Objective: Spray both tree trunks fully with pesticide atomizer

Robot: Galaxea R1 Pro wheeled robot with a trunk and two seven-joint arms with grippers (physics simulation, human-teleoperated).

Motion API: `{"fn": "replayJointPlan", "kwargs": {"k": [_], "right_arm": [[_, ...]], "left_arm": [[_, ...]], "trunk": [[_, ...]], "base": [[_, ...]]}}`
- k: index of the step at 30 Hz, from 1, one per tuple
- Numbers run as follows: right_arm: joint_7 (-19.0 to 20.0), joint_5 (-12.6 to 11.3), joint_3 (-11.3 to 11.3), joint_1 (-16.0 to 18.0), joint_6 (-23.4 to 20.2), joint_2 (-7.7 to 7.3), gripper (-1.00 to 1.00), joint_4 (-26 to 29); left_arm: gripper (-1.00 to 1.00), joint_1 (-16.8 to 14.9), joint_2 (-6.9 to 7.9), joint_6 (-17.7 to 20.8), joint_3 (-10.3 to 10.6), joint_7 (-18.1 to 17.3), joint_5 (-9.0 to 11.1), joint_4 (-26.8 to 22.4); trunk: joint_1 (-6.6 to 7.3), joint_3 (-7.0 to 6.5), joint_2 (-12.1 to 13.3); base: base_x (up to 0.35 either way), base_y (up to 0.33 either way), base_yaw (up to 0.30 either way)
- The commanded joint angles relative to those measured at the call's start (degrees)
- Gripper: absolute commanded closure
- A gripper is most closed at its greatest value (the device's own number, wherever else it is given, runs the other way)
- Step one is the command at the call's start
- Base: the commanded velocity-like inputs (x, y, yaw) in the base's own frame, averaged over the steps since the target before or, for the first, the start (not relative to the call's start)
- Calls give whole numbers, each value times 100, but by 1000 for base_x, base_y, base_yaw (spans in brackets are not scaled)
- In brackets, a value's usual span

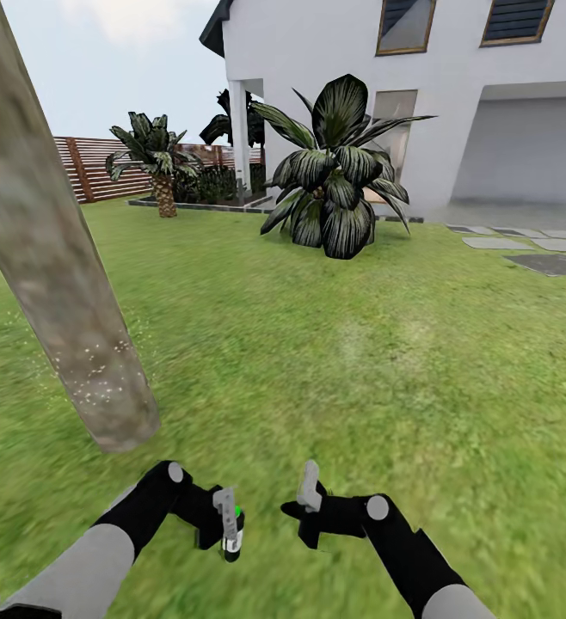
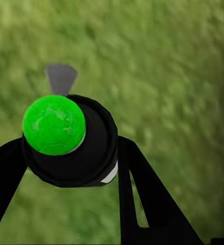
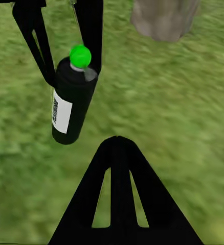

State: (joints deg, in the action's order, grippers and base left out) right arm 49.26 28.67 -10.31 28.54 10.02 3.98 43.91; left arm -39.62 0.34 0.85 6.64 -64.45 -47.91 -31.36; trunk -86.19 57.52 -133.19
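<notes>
A thick, mottled grey-brown tree trunk (image 1: 55, 258) leans across the left of the head view, and its base (image 3: 163, 18) meets the grass just ahead of my arms. Small white specks dot its lower part. The pesticide atomizer (image 1: 234, 535) is a black bottle with a white label (image 3: 71, 102) and a bright green top (image 2: 53, 125). My left gripper (image 1: 229, 523) is shut on it just below the top, holding it upright over the lawn, to the right of the trunk's base. My right gripper (image 1: 309, 492) hangs beside it, shut, its black fingers (image 3: 117, 168) together and holding nothing.
Green lawn (image 1: 360, 361) stretches ahead. A big dark broad-leaf plant (image 1: 335, 172) stands mid-distance before a white house (image 1: 455, 86). A small palm (image 1: 158, 163) and a slatted wooden fence (image 1: 94, 168) are at the back left, and grey stepping stones (image 1: 541, 258) lie at the right.
</notes>
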Motion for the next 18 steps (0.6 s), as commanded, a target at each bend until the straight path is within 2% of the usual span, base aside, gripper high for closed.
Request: {"fn": "replayJointPlan", "kwargs": {"k": [1,4,7,12,18], "right_arm": [[4,61,-36,2,8,9,100,35],[4,53,-71,2,-22,46,100,76],[6,59,-76,2,-26,188,100,98],[78,60,-76,2,-26,208,100,111],[83,68,-76,2,-26,206,100,100]], "left_arm": [[100,-2,-53,11,44,-15,-26,-10],[100,-70,-205,12,66,-19,-39,-18],[100,-127,-368,12,79,-24,-48,-19],[100,-151,-393,7,195,-44,-293,-19],[100,-152,-373,-43,228,-294,-324,-11]], "trunk": [[1,5,-2],[1,5,-2],[1,5,-2],[1,5,-2],[1,5,-2]], "base": [[0,0,0],[0,0,0],[0,0,0],[0,0,0],[0,0,0]]}}
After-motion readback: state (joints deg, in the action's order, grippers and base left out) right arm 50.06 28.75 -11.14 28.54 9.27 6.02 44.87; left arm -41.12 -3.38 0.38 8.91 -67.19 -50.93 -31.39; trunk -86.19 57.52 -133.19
